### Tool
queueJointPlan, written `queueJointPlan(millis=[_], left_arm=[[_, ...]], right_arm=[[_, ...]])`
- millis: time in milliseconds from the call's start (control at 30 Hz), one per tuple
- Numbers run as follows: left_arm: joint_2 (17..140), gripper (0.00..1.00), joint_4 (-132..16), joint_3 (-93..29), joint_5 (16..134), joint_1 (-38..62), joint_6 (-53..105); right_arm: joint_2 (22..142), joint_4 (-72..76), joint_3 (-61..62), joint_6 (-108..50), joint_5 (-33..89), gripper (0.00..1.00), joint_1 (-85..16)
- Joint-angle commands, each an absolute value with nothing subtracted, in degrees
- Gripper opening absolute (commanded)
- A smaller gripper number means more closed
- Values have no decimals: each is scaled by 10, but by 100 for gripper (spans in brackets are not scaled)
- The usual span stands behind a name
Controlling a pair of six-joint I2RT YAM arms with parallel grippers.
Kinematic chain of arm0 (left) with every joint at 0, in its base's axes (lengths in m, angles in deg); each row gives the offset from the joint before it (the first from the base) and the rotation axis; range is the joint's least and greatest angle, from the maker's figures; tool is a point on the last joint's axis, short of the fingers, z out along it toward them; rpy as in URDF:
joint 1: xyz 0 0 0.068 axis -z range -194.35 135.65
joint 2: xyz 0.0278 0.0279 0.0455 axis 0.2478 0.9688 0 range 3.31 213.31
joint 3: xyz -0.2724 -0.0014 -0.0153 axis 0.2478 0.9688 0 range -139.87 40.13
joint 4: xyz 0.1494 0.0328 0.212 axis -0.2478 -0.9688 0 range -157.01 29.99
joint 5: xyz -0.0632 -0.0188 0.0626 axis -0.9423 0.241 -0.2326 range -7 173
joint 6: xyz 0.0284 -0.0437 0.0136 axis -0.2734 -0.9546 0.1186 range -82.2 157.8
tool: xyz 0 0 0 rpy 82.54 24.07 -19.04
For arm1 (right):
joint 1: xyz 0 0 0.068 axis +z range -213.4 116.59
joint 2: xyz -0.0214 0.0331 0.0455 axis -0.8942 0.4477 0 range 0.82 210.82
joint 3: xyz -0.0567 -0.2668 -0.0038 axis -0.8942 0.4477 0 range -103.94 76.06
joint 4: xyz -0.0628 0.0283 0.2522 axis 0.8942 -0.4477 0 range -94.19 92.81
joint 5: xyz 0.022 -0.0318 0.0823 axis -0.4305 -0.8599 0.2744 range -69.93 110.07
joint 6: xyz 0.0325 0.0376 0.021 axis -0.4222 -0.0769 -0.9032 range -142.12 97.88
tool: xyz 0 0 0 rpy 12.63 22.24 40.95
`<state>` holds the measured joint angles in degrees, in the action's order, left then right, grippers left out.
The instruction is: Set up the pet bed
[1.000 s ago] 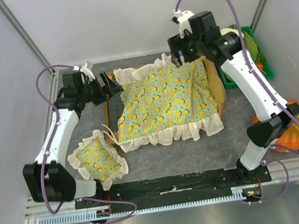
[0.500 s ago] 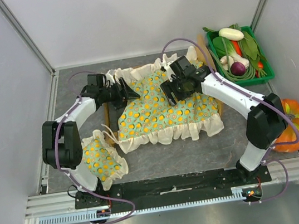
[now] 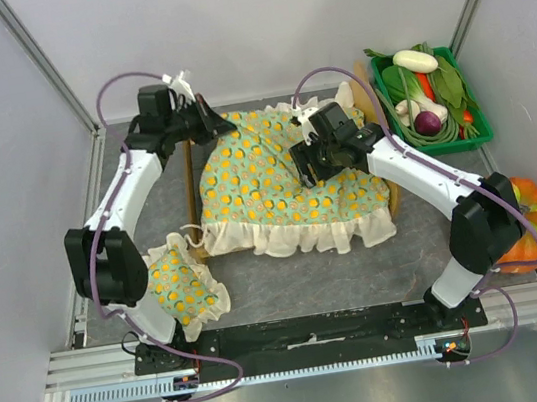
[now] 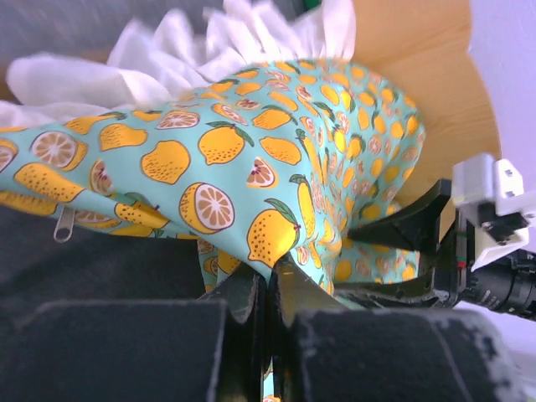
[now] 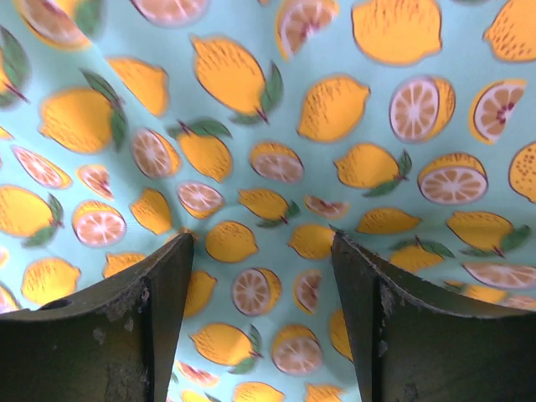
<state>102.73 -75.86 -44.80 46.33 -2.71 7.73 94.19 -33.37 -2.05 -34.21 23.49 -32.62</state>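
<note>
Left jaws: pressed together, the left gripper (image 4: 268, 286) pinches a raised fold of the cushion (image 3: 280, 174) at its far left corner.
Right jaws: spread wide, the right gripper (image 5: 261, 243) has both dark, scuffed fingers (image 5: 159, 310) pushed down into the cushion's top. The cloth dips between them, and they enclose nothing.
Cushion fabric: soft aqua cloth printed with whole lemons and cut orange slices, edged by a crumpled cream frill (image 3: 295, 240). A small metal zip pull (image 4: 63, 224) hangs on its underside.
Cushion position: draped over the pet bed (image 3: 187, 178), hiding most of it, with the pinched corner lifted.
Pet bed: near the middle of the grey table (image 3: 291, 284). A thin light-wood side rail shows on the left, and the smooth arched headboard (image 4: 419, 59) rises at the right end.
Pillow (image 3: 182, 285): small, same print and frill, lying on the table near the left arm's base, apart from the bed.
Crate (image 3: 482, 134): green, rectangular, holding vegetables, at the far right.
Pumpkin (image 3: 535, 222): orange, ribbed, behind the right arm.
</note>
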Motion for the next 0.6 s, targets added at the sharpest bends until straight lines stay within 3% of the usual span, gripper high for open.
queueJointPlan(millis=[0,167,300,333,367,433,467,567], left_arm=[[981,2,-853,-529,613,-36,219],[986,2,-847,-469,659,-59,229],[1019,2,-880,-429,598,-81,207],[1023,11,-884,-421,598,-82,204],[1025,28,-886,-411,607,-82,202],[1011,41,-887,-383,626,-83,196],[997,62,-885,-373,640,-83,193],[947,78,-880,-351,652,-86,195]], right_arm=[[954,-294,-54,-365,266,74,-326],[1025,-284,-115,-372,287,74,-314],[1057,-297,-133,-352,221,76,-314],[1071,-307,-141,-345,213,77,-315],[1075,-317,-160,-339,208,78,-315],[1063,-333,-170,-325,191,78,-316],[1052,-335,-173,-321,190,79,-316],[996,-335,-168,-320,191,82,-316]])
